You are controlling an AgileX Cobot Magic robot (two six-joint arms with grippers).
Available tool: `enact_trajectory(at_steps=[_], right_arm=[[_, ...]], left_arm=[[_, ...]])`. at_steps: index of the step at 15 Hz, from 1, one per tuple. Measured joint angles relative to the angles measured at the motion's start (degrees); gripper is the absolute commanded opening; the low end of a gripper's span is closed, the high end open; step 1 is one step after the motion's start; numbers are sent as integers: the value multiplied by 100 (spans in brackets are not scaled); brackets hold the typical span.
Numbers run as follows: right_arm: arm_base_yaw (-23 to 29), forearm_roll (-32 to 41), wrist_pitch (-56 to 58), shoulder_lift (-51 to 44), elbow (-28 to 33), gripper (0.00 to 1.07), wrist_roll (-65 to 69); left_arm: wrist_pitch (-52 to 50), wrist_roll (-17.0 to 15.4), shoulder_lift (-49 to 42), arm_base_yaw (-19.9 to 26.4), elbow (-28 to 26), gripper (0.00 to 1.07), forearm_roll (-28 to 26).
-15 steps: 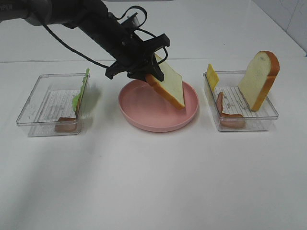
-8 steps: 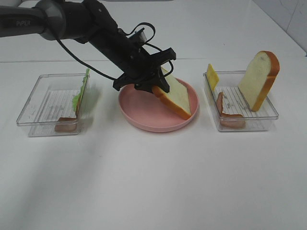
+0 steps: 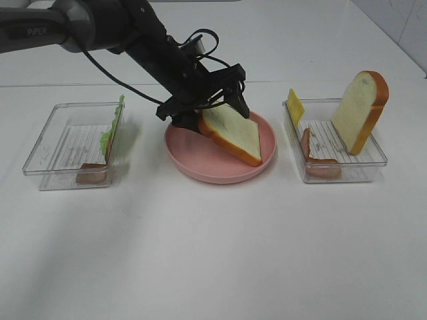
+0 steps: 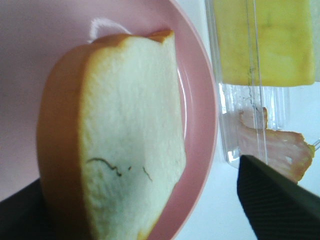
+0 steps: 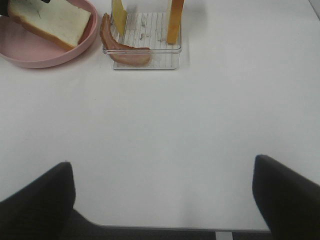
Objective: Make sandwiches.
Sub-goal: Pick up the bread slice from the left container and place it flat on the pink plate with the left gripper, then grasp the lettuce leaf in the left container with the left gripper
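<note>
The left arm (image 3: 100, 27) is built of rounded dark grey and black links, and white "PIPER" lettering (image 3: 32, 31) is printed on the link farthest from the pink plate (image 3: 200, 167). Thin black cables (image 3: 202, 39) are looped along the wrist above that plate. The left gripper (image 3: 213, 119) is formed of angular matte black fingers, one faced with a finely textured pad (image 4: 275, 205). The right gripper (image 5: 161, 161) is seen only as two blunt dark fingers (image 5: 287, 192).

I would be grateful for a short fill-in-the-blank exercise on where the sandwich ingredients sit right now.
1. One bread slice rests on the round ____ plate.
2. The lettuce leaf stands in the clear tray on the high view's ____ side.
3. The standing bread slice shares the right tray with the ____ cheese square.

Missing words: pink; left; yellow.
</note>
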Motion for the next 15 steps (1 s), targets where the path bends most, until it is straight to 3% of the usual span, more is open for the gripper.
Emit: enact_trajectory(at_steps=[3, 4, 8, 11, 15], right_arm=[[0, 0, 0, 0, 0, 94, 0], [0, 0, 0, 0, 0, 94, 0], [0, 0, 0, 0, 0, 94, 0], [0, 0, 0, 0, 0, 94, 0], [0, 0, 0, 0, 0, 94, 0]], left_arm=[[647, -470, 0, 0, -458, 85, 837], [1398, -647, 0, 0, -991, 85, 1558], [1730, -688, -17, 0, -1856, 85, 2074], [1748, -710, -304, 0, -1896, 84, 2298], [1765, -516, -1432, 0, -1014, 84, 2991]])
